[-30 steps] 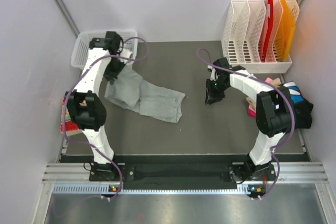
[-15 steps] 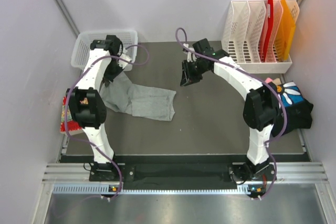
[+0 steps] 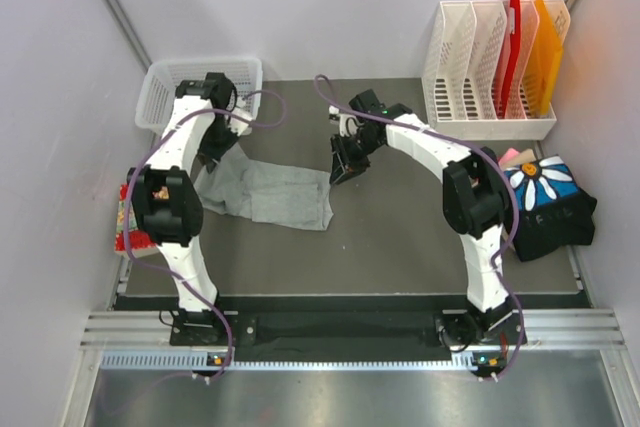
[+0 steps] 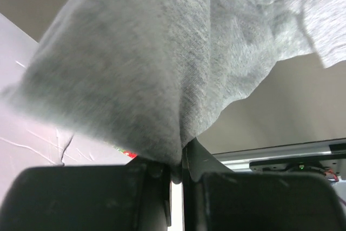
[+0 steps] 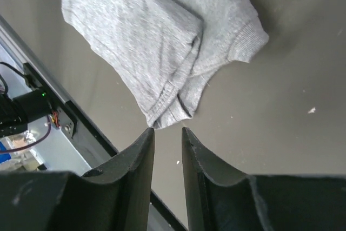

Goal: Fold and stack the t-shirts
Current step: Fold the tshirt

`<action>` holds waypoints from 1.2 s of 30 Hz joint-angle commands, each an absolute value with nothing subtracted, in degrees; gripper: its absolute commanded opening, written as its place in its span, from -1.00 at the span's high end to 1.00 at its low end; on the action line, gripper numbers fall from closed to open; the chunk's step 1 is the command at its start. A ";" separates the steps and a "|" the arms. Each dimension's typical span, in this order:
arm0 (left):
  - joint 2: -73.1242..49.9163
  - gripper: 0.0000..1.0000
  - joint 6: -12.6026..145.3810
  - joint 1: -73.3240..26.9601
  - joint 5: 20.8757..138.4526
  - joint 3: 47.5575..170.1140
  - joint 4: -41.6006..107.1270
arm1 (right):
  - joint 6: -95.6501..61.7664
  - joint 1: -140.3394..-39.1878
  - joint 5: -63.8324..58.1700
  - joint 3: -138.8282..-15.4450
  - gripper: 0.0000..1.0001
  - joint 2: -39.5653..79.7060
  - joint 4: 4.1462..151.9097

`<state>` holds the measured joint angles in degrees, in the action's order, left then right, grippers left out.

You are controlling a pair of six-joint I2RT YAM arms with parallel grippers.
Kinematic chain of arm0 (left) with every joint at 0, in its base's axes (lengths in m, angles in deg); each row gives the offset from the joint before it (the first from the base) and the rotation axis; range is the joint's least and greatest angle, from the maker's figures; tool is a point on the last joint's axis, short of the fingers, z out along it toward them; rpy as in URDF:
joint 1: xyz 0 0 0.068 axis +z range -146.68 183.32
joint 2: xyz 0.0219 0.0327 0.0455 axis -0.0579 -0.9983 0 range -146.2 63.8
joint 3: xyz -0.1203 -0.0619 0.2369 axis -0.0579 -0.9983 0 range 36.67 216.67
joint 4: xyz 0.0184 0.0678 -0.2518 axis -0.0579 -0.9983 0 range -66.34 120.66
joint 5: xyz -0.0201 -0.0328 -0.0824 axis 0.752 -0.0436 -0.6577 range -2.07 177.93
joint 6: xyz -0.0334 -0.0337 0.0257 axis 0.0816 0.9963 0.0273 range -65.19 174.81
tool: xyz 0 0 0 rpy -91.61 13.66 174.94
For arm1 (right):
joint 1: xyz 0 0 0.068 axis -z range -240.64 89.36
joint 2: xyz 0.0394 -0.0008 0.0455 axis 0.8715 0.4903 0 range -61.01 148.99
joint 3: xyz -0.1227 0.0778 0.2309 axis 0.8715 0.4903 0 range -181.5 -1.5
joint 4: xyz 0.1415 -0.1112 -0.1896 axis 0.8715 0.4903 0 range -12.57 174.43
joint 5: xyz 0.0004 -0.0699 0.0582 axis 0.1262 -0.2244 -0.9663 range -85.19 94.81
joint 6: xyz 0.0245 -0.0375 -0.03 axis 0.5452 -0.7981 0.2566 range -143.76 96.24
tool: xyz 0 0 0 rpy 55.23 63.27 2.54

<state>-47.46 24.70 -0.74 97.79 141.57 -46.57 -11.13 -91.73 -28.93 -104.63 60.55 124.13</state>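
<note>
A light grey t-shirt (image 3: 268, 191) lies crumpled on the dark table, left of the middle. Its left end is lifted, and my left gripper (image 3: 212, 150) is shut on it. In the left wrist view the grey cloth (image 4: 162, 63) hangs pinched between the jaws of that gripper (image 4: 176, 169). My right gripper (image 3: 345, 167) hovers just off the shirt's right edge. In the right wrist view this gripper (image 5: 167, 132) stands open with a narrow, empty gap, and a folded corner of the shirt (image 5: 168, 113) lies just beyond its fingertips.
A white basket (image 3: 160, 87) stands at the back left behind the left arm. At the back right stands a white file rack (image 3: 470, 57) with red and orange folders. A pile of other t-shirts (image 3: 548, 202), black with a blue-and-white print on top, lies at the right edge.
My right arm has swung from the table's right side across to the grey shirt's right edge. The left gripper has drawn the shirt slightly to the left, still shut on it.
</note>
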 commanded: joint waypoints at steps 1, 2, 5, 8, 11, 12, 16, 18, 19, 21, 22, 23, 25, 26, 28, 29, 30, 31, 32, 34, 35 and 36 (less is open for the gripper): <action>-45.18 1.00 28.00 -5.20 97.59 146.17 -55.74 | -11.54 -90.96 -28.06 -103.28 0.45 56.59 123.93; -45.44 1.00 28.79 -6.16 98.20 146.53 -55.74 | -11.54 -90.52 -27.89 -102.84 0.45 56.15 124.10; -46.06 1.00 30.11 -10.29 100.31 146.44 -55.74 | -11.01 -89.73 -26.92 -100.74 0.46 54.92 124.19; -47.20 1.00 32.04 -14.16 102.07 145.04 -55.74 | -10.14 -88.94 -26.04 -97.93 0.46 53.25 123.75; -48.25 1.00 33.44 -15.92 100.94 143.63 -55.74 | -9.52 -87.80 -25.60 -95.38 0.47 50.97 122.96; -48.61 1.00 33.97 -16.19 100.24 143.80 -55.74 | -9.43 -87.53 -25.69 -94.67 0.47 49.57 122.70; -50.10 1.00 36.96 -17.51 97.51 144.95 -55.74 | -8.99 -85.95 -25.86 -92.21 0.48 47.01 121.99; -50.19 1.00 38.37 -18.13 96.28 144.86 -55.74 | -9.25 -85.60 -25.86 -91.07 0.48 46.13 121.99; -50.10 1.00 39.33 -18.30 95.93 144.86 -55.82 | -9.34 -85.25 -25.86 -90.72 0.48 45.78 121.99; -49.93 1.00 39.87 -19.00 94.35 144.07 -55.82 | -9.34 -84.98 -25.95 -89.66 0.48 45.16 121.91; -49.93 1.00 40.56 -19.35 94.08 143.81 -55.82 | -9.34 -84.72 -25.86 -89.40 0.48 44.99 121.91; -50.10 1.00 41.01 -20.14 93.82 143.81 -55.82 | -9.26 -84.72 -25.78 -88.96 0.48 44.81 121.99; -50.80 1.00 42.41 -20.85 92.94 144.24 -55.82 | -9.43 -84.63 -25.86 -88.78 0.48 44.63 122.08; -51.07 1.00 42.94 -21.37 92.33 144.68 -55.82 | -9.69 -84.54 -25.95 -88.69 0.48 44.63 122.34; -51.68 1.00 44.17 -21.73 88.64 145.30 -55.82 | -10.04 -84.54 -25.78 -88.60 0.48 44.37 122.96; -51.86 1.00 44.61 -21.91 86.45 145.73 -55.82 | -10.05 -84.46 -25.69 -88.52 0.48 44.28 123.13; -52.12 1.00 45.14 -21.91 84.43 146.00 -55.82 | -10.22 -84.46 -25.51 -88.60 0.48 44.20 123.57; -52.65 1.00 46.27 -21.82 81.28 146.35 -55.82 | -10.48 -84.37 -25.34 -88.60 0.48 44.19 123.84; -53.00 1.00 46.81 -21.91 79.33 146.70 -55.91 | -10.48 -84.28 -25.34 -88.43 0.48 44.19 124.01; -54.05 1.00 47.77 -21.91 73.99 146.88 -55.82 | -10.57 -84.19 -25.07 -88.25 0.48 43.93 124.19; -54.49 1.00 48.30 -21.91 72.56 147.14 -55.82 | -10.49 -84.10 -24.90 -88.16 0.48 43.93 124.19; -55.02 1.00 48.65 -21.91 71.33 147.15 -55.82 | -10.40 -83.93 -24.90 -88.16 0.48 43.84 124.45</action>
<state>-53.08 45.01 -21.85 82.14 144.93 -46.92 -9.58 -84.82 -25.43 -88.46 47.52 124.22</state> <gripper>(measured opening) 0.060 0.262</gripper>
